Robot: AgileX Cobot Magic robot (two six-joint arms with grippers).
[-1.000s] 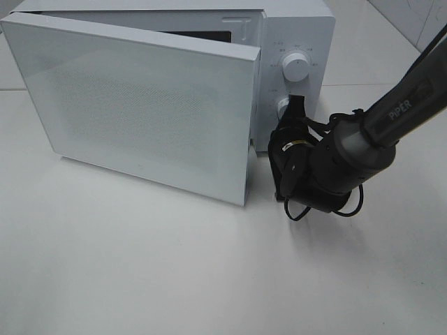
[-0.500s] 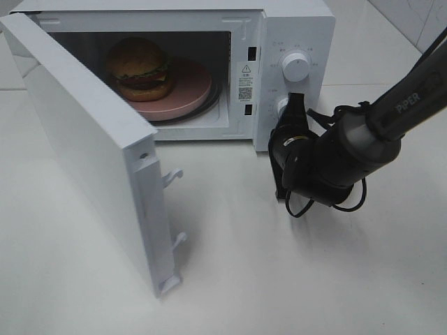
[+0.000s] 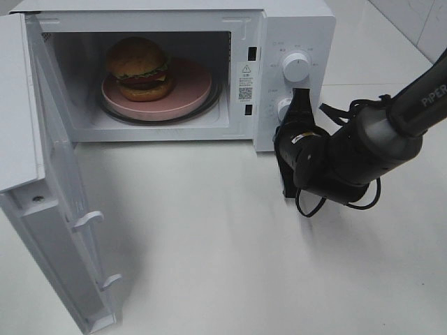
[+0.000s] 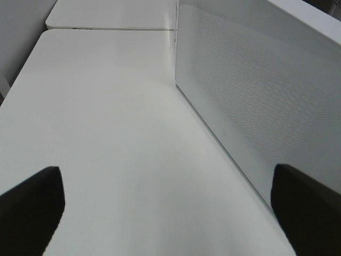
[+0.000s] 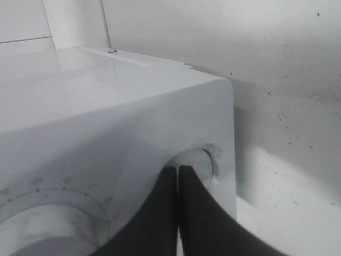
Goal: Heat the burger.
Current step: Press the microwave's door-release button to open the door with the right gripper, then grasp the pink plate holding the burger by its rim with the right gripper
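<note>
The burger (image 3: pixel 140 68), with a golden-brown bun and green lettuce, sits on a pink plate (image 3: pixel 194 86) inside the white microwave (image 3: pixel 297 24). Its door (image 3: pixel 52 202) stands wide open to the left. My right gripper (image 3: pixel 301 99) is shut, its tips pressed against the lower round button (image 3: pixel 283 109) of the control panel. In the right wrist view the gripper (image 5: pixel 177 170) shows closed fingers touching that button (image 5: pixel 201 161). My left gripper (image 4: pixel 168 213) is open and empty, with its dark fingertips (image 4: pixel 31 209) wide apart, facing the door's outer face (image 4: pixel 256 90).
An upper dial (image 3: pixel 295 67) sits above the button on the panel. The open door sticks out towards the table's front left. White tabletop (image 3: pixel 230 265) spreads in front of the microwave. The left arm does not show in the high view.
The microwave door has swung from nearly closed to wide open, uncovering the burger and plate. My right gripper stays shut at the lower button, its arm shifted slightly right.
</note>
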